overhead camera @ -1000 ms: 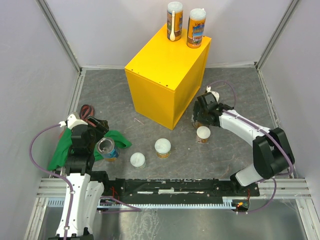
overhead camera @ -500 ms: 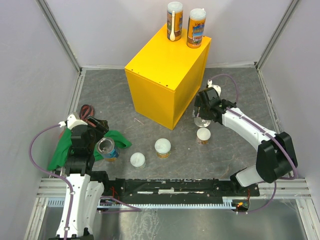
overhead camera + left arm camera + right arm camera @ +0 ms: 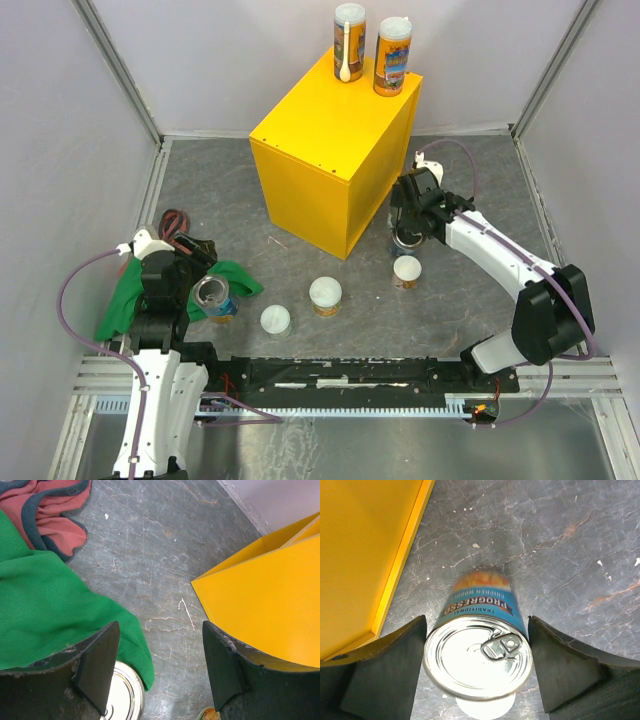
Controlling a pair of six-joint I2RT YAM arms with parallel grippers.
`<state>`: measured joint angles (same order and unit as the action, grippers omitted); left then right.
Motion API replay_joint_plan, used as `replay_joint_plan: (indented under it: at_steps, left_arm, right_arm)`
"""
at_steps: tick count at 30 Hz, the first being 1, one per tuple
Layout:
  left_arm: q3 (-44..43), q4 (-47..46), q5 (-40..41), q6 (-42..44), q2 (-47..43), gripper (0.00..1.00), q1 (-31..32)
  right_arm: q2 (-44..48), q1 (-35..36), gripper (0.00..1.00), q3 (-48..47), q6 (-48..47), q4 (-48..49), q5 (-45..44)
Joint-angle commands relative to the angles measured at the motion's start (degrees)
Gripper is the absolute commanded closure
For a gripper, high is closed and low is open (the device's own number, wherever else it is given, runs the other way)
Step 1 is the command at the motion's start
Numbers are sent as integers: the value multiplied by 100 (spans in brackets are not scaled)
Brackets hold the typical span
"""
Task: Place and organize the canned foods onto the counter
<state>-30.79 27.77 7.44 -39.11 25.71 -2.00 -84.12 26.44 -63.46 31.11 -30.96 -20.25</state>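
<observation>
I have my right gripper (image 3: pixel 476 632) clamped on the blue Progresso soup can (image 3: pixel 479 609) beside the yellow bench (image 3: pixel 360 545). My left gripper (image 3: pixel 160 652) stands moderately wide above the green cloth (image 3: pixel 45 605).

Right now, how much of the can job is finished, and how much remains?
Done: two tall orange cans stand on the yellow counter. In hand: the right tool grips a blue can beside the counter. To do: the other blue can, by the open left tool, and three short white-lidded cans on the table.

Overhead and close wrist views of counter (image 3: pixel 330 125)
</observation>
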Motion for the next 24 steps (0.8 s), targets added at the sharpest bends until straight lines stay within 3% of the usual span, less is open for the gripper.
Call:
replay_joint_plan:
  at_steps: [1, 12, 17, 24]
  left_arm:
    - [-191, -67, 57, 191, -41, 26, 15]
    - [-210, 7, 169, 264, -81, 26, 15]
    - [-200, -3, 183, 279, -80, 26, 16]
    - [-82, -100, 145, 202, -76, 26, 14]
  right_arm:
    - [60, -52, 33, -675, -177, 324, -320]
    - [-136, -94, 7, -956, -334, 267, -394]
    - [123, -91, 1, -754, -411, 64, -475]
    - [920, -33, 1, -21, -332, 66, -348]
